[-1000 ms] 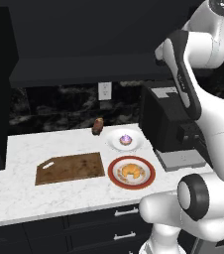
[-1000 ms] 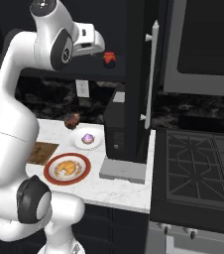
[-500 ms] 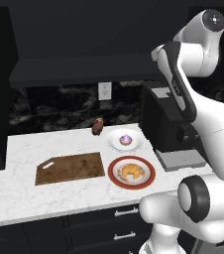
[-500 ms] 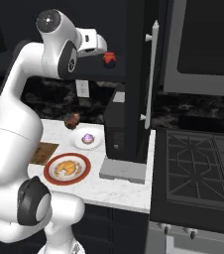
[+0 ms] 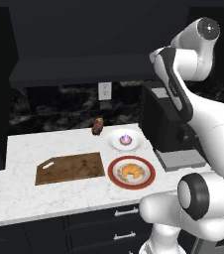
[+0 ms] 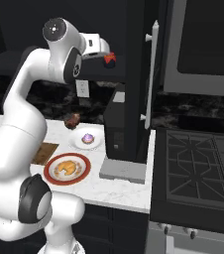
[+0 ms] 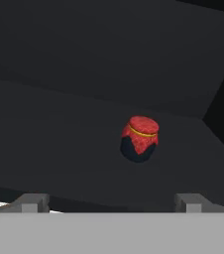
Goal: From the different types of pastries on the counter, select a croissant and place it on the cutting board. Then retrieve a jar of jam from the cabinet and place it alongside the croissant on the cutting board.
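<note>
The white marble counter point(image 5: 20, 188) spans the left base view, a dark appliance point(image 5: 161, 121) standing at its right end; the wooden cutting board point(image 5: 69, 167) lies bare on the counter, just left of the red-rimmed plate point(image 5: 115, 179) that carries the croissant point(image 5: 130, 171); behind that plate a white dish point(image 5: 115, 144) holds the purple-frosted cupcake point(image 5: 126, 140), and the dark brown pastry point(image 5: 97, 127) sits near the backsplash. The jar of jam point(image 7: 140, 139) stands on a dark cabinet shelf point(image 7: 59, 149) — straight ahead of the gripper point(image 7: 111, 202), whose fingertips point(image 7: 32, 202) are spread wide and hold nothing.
</note>
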Robot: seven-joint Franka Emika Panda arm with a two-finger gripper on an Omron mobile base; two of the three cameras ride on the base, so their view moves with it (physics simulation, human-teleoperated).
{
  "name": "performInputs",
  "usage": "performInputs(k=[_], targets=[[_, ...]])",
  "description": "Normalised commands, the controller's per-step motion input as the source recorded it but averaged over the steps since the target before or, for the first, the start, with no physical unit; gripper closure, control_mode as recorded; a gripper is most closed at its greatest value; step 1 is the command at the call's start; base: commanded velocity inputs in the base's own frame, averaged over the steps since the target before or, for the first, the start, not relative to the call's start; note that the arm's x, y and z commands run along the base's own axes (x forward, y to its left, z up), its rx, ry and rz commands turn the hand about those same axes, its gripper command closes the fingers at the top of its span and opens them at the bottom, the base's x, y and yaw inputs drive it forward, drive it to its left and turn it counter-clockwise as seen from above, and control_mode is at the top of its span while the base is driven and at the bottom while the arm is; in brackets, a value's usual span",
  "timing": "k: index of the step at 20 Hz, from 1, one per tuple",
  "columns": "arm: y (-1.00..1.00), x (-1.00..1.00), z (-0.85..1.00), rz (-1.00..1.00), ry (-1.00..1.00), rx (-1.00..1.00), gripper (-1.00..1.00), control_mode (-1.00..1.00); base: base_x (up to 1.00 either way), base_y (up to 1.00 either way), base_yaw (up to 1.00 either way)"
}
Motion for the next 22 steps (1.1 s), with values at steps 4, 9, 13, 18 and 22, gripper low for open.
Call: performInputs(k=[4, 9, 13, 18, 22], targets=[[-0.19, 0.12, 0.00, 0.00, -0.03, 0.00, -1.00, -1.00, 0.00, 0.00, 0.00], [-0.20, 0.08, 0.00, 0.00, 0.00, 0.00, -1.00, -1.00, 0.00, 0.00, 0.00], [0.00, 0.26, 0.00, -0.03, 0.00, 0.00, -1.00, -1.00, 0.00, 0.00, 0.00], [-0.01, 0.36, -0.04, -0.02, 0.00, 0.00, -1.00, -1.00, 0.00, 0.00, 0.00], [-0.20, 0.13, 0.00, 0.00, 0.00, 0.00, -1.00, -1.00, 0.00, 0.00, 0.00]])
